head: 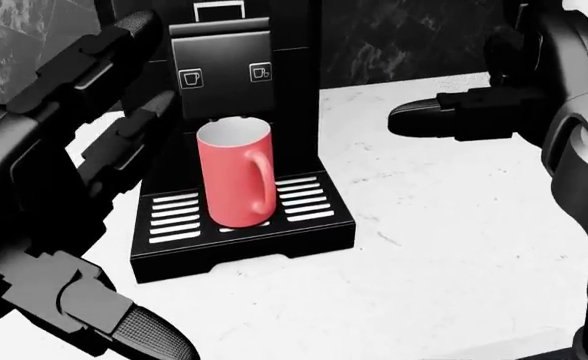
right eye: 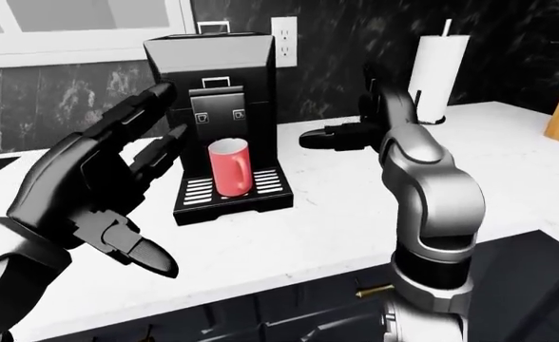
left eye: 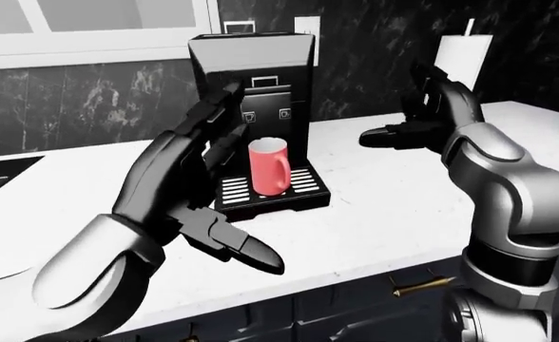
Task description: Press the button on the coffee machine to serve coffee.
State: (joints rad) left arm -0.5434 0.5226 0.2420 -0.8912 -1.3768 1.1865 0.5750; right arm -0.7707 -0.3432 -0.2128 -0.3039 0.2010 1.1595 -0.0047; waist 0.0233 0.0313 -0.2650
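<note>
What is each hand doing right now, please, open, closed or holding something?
Left hand: open, fingers spread, holding nothing.
Right hand: open, holding nothing.

I see a white marble counter [right eye: 355, 214] against a dark marbled wall [right eye: 508, 43]. 1 paper towel roll [right eye: 438, 68] stands upright at right, 1 white outlet [right eye: 281, 32] sits on the wall, and dark cabinet drawers [right eye: 289, 303] with 1 brass handle [right eye: 375, 290] run below.
</note>
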